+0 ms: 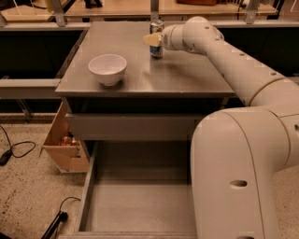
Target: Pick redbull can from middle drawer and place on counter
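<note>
The redbull can (157, 50) stands upright on the counter (187, 70), at its back middle. My gripper (153, 39) is at the can, level with its upper half, reaching in from the right, with a pale tip showing at the can's left side. The middle drawer (140, 205) is pulled open below the counter. Its grey floor is bare where it shows. My arm's large white body (233, 177) hides the drawer's right part.
A white bowl (107, 69) sits on the counter's front left. A wooden box (65, 149) with small items leans on the floor left of the cabinet. Cables (14, 149) lie on the speckled floor. Wooden tabletops (117, 7) run behind the counter.
</note>
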Robot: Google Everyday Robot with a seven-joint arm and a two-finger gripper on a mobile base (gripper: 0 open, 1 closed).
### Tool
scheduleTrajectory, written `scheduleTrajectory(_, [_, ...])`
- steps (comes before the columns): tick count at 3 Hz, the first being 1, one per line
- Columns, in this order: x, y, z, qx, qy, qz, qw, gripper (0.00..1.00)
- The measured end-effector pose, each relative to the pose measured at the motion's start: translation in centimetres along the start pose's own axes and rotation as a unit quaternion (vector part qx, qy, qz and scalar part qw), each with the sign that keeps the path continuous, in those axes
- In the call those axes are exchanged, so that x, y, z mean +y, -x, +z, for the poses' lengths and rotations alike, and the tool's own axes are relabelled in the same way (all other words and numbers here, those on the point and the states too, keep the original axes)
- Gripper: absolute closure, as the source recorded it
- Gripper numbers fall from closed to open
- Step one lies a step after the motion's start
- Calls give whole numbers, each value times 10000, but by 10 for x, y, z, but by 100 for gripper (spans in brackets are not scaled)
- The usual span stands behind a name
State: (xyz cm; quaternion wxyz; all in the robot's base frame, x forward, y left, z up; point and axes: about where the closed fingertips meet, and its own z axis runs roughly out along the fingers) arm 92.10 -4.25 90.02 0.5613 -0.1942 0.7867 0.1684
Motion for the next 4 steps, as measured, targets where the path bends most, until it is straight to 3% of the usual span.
scheduleTrajectory(1, [4, 18, -19, -56, -29, -153, 9999, 0])
scheduleTrajectory(2, [15, 55, -57, -78, 2, -551, 9985, 0])
scheduleTrajectory(3, [12, 75, -111, 162, -5, -902, 9958, 0])
scheduleTrajectory(4, [3, 68, -179, 807, -102, -1128, 9903, 0])
